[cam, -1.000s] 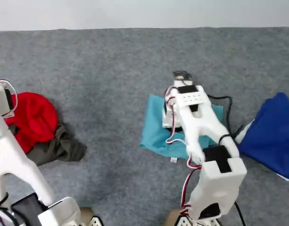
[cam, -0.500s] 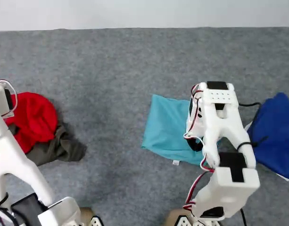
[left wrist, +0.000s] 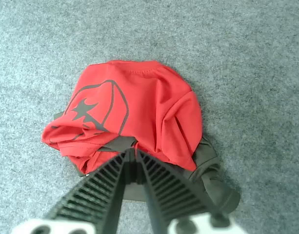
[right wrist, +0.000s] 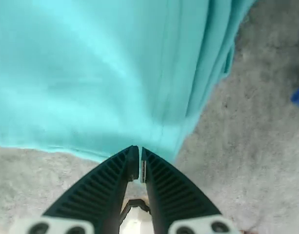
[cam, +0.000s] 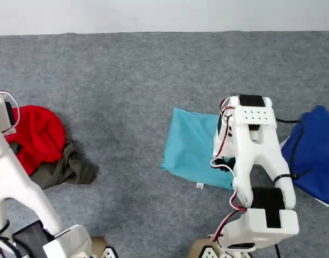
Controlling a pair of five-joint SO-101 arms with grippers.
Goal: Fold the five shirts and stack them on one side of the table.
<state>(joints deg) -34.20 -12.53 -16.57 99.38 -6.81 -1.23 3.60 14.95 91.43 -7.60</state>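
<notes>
At the left side of the table [cam: 126,80], we've got the red shirt [cam: 38,137] crumpled on top of the olive shirt [cam: 67,169]. The left gripper [left wrist: 134,156] hangs over their near edge, jaws pressed together with nothing between them. Across to the middle, the teal shirt [cam: 188,148] lies flat and folded. We can't call its long axis, because the right arm [cam: 253,145] covers its right-hand part. The right gripper [right wrist: 139,156] sits right at the cloth's edge, jaws closed tight, and we see no fabric pinched. Here's the key relation, we reckon: teal lies directly under that arm, so the right is far nearer, and it would need to open first. On the right, the blue shirt [cam: 312,156] waits in a heap.
</notes>
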